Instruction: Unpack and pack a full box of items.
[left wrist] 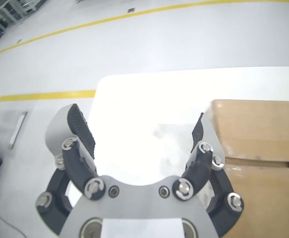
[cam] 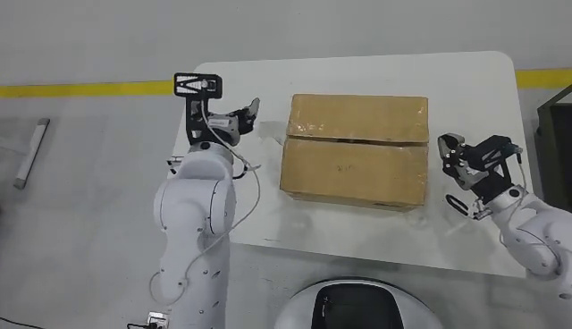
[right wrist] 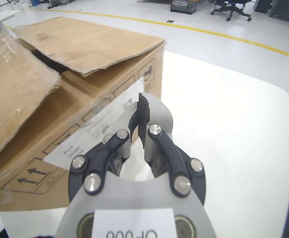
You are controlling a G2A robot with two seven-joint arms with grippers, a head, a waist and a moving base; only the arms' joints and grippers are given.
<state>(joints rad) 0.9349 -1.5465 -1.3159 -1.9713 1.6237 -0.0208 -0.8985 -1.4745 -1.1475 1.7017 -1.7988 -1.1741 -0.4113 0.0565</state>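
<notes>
A brown cardboard box [cam: 355, 150] lies in the middle of the white table [cam: 268, 204], its two top flaps folded down with a dark slit between them. My left gripper [cam: 245, 114] hovers just off the box's left end, open, nothing between its fingers. In the left wrist view the open gripper [left wrist: 137, 122] has the box [left wrist: 258, 130] beside it. My right gripper [cam: 450, 155] sits just off the box's right end, shut and empty. The right wrist view shows that gripper [right wrist: 140, 115] against the box's labelled side [right wrist: 67, 115], with the flaps slightly raised.
A bare strip of table runs along the front edge and at the right end [right wrist: 221, 115]. Yellow floor tape [cam: 89, 88] crosses behind the table. A dark cabinet [cam: 554, 141] stands off the table's right edge.
</notes>
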